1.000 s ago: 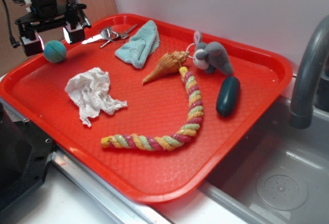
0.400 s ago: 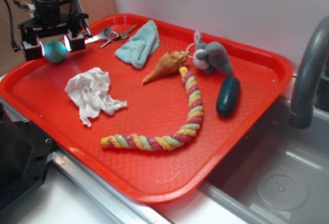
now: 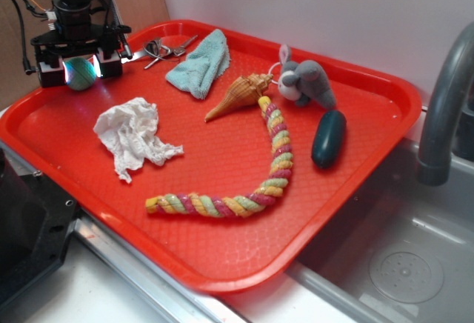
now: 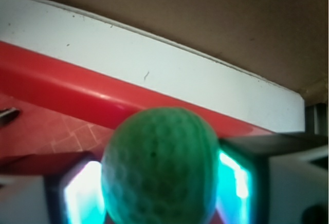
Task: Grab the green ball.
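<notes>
Gripper (image 3: 80, 68): stands at the far left corner of the red tray (image 3: 222, 256), fingers pointing down, closed in on the green ball from both sides
Green ball (image 3: 80, 72): sits between the two glowing finger pads (image 4: 234, 183), low over the tray floor near its left rim; whether it rests on the tray I cannot tell
Wrist view: the ball (image 4: 159, 170) fills the lower middle, dimpled surface, a lit pad touching it on each side
White crumpled paper (image 3: 133, 136): on the tray, near the gripper, toward the front
Keys (image 3: 159, 47): just beside the gripper, at the back rim
Teal cloth (image 3: 200, 64): beside the keys
Seashell (image 3: 238, 93): mid-tray
Plush mouse (image 3: 305, 82): beside the shell's wide end
Rope toy (image 3: 252, 175): curves from the shell toward the front
Dark green oval (image 3: 328, 138): near the tray's right edge
Faucet (image 3: 444, 101): right, over the sink (image 3: 392, 264)
</notes>
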{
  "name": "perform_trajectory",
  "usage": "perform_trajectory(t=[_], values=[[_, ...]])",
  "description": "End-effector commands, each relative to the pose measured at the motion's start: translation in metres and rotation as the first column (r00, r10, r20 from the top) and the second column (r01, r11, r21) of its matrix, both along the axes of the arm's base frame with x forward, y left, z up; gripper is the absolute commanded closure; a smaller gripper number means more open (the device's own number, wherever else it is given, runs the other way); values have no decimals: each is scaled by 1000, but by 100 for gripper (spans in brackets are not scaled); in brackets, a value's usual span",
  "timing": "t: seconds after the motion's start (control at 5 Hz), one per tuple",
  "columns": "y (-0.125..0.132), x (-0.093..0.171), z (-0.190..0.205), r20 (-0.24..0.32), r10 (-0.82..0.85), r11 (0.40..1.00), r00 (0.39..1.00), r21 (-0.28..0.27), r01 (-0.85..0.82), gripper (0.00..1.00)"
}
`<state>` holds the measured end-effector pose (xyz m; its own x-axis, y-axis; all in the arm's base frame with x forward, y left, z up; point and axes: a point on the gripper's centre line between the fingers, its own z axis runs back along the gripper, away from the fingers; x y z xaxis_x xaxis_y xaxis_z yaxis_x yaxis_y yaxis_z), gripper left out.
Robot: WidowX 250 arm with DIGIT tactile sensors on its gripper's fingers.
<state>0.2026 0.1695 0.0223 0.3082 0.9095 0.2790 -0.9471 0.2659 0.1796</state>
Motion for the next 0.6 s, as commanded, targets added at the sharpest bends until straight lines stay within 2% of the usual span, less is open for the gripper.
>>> perform_trajectory(t=[0.0, 0.2, 0.4], values=[[-30, -17, 74, 160, -156, 988, 975, 23, 154, 100], [-68, -32, 123, 238, -334, 940, 912, 11, 341, 100], [-94, -41, 161, 235, -512, 819, 826, -158, 552, 100]])
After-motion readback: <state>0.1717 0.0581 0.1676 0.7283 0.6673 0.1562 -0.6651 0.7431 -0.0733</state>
